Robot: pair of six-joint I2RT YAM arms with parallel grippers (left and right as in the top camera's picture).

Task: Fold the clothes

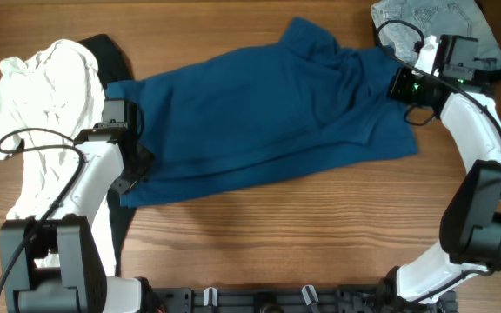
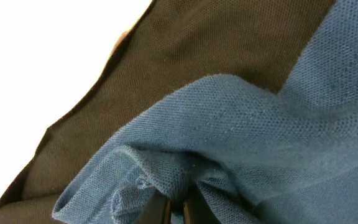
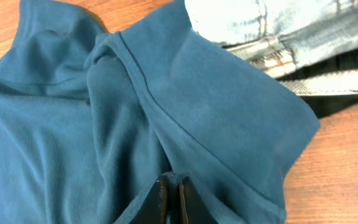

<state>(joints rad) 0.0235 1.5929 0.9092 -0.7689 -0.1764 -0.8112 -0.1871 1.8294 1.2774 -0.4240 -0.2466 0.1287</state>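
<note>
Blue shirt (image 1: pixel 259 113): spread wrinkled across the middle of the wooden table (image 1: pixel 303 235), reaching from one arm to the other, with its near edge partly doubled over
Left gripper (image 2: pixel 178 204): at the shirt's left edge, its fingers pressed together on a bunched fold of the blue knit
Right gripper (image 3: pixel 171 190): at the shirt's upper right end, its fingers almost together, pinching a raised ridge of blue cloth
Sleeve (image 3: pixel 253 118): lies flat just beside the right gripper, its hem toward the bare wood
White garment (image 1: pixel 46 96): a crumpled heap on the table's left side, just beside the shirt
Black garment (image 1: pixel 111 56): under the white heap and under the shirt's left edge; the left wrist view shows it behind the blue fold
Jeans (image 1: pixel 433 26): pale denim at the far right corner, its edge under the sleeve
</note>
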